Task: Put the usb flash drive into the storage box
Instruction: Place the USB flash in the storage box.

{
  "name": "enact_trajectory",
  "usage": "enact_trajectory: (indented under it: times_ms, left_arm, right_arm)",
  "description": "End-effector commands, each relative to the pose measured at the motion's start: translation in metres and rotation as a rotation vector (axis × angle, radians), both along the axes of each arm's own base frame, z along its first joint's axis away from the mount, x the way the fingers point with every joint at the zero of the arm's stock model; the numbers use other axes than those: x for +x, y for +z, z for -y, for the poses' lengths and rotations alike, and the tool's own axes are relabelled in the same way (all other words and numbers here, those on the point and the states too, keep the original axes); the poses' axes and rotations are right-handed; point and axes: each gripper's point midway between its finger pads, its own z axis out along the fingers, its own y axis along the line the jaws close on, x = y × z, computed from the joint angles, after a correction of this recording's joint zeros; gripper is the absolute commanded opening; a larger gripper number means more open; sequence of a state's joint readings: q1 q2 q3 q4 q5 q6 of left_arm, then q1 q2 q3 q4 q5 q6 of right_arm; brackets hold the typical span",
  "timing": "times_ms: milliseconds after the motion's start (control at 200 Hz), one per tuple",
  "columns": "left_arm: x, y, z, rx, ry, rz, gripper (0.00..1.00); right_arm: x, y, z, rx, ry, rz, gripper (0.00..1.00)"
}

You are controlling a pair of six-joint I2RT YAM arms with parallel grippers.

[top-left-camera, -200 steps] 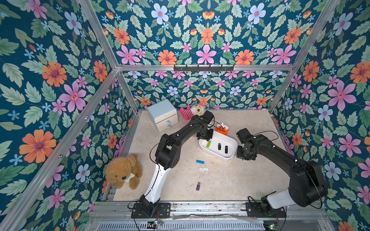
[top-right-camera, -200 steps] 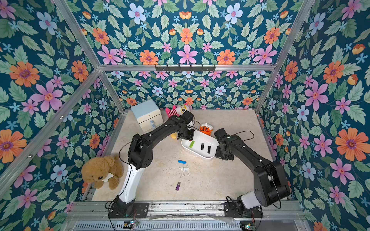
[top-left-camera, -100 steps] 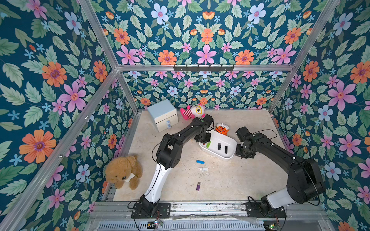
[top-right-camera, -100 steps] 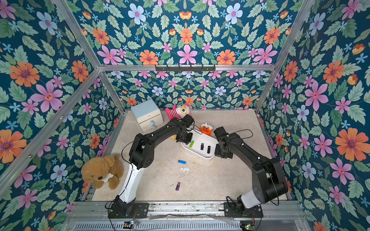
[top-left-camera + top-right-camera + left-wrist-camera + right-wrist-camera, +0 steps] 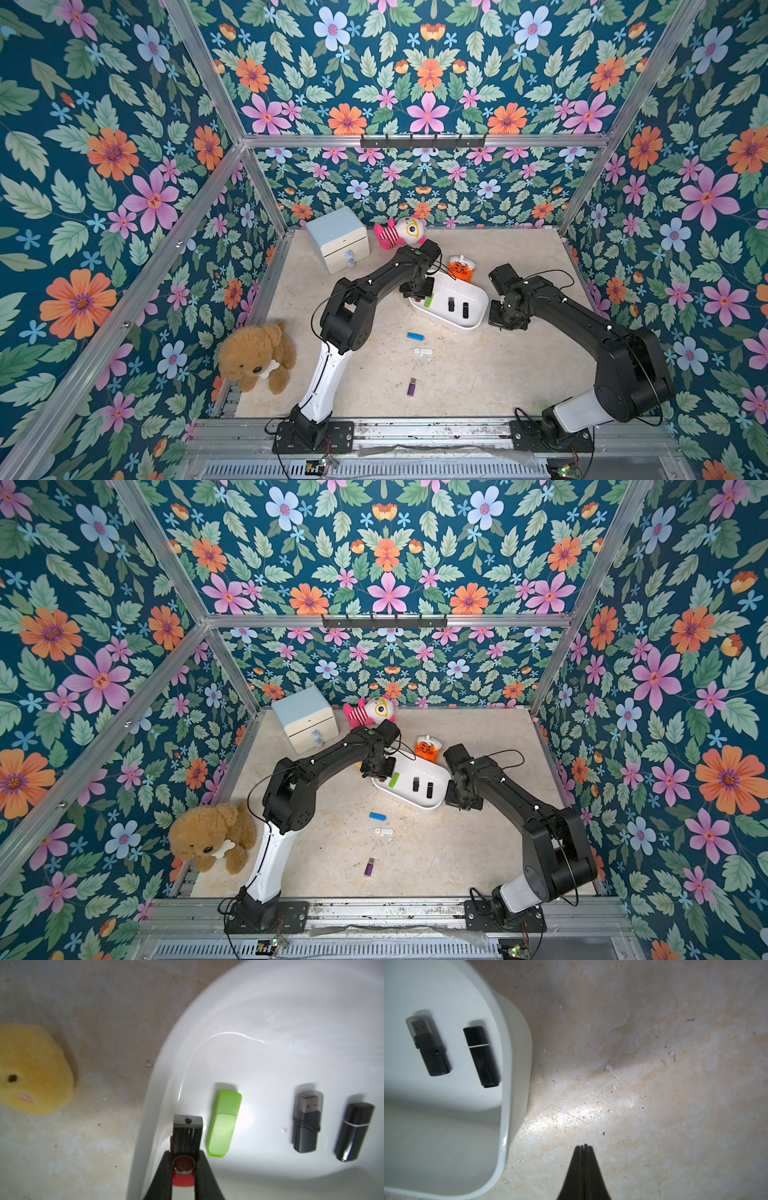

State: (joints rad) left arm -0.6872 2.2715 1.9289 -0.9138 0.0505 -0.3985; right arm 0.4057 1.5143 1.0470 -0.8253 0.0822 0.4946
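Left wrist view: left hand (image 5: 184, 1165) clamped on usb flash drive (image 5: 187, 1132), just inside storage box (image 5: 270, 1022) rim, parallel to green drive (image 5: 223, 1124). Right hand (image 5: 584, 1147) closed, empty, outside it.

Overhead pair, both wrists near storage box (image 5: 270, 1022)

- You've got the storage box (image 5: 457, 328): a shallow white tray with rounded corners, flat on the table and skewed.
- Red swivel drive (image 5: 188, 1136): red body, metal clip. It's pinched at the ring end by the left gripper (image 5: 184, 1155), just inside the box rim and just beside the green drive (image 5: 224, 1124). You can't tell if it touches the box floor.
- The green drive lies flat in the box.
- Clear-capped black drive (image 5: 306, 1124) and glossy black drive (image 5: 353, 1130): flat in the box, side by side, roughly parallel.
- Outside the box, on the table, you'll see the blue drive (image 5: 415, 336) near the white drive (image 5: 423, 351), and the purple drive (image 5: 412, 387) farther off.
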Motion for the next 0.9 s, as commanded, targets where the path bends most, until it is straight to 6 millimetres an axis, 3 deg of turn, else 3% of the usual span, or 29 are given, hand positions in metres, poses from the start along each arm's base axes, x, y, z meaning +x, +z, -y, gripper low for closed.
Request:
enact_trajectory:
  times_ms: [0,225,585,895]
  left_arm:
    - [0.0,-0.001,-0.001,0.015,0.006,-0.004,0.0]
    - [0.006,0.002,0.002,0.028,0.001,0.01,0.0]
    - [0.003,-0.013,0.005,0.079,-0.02,-0.005,0.0]
    - [0.003,-0.015,0.001,0.103,-0.011,0.002,0.01]
  right_arm:
    - [-0.002,0.001,0.002,-0.008,0.006,0.001,0.0]
    - [-0.005,-0.005,0.002,-0.005,0.006,-0.01,0.0]
    - [-0.006,-0.007,0.003,-0.007,0.008,-0.012,0.0]
    - [-0.007,-0.008,0.003,-0.006,0.009,-0.014,0.0]
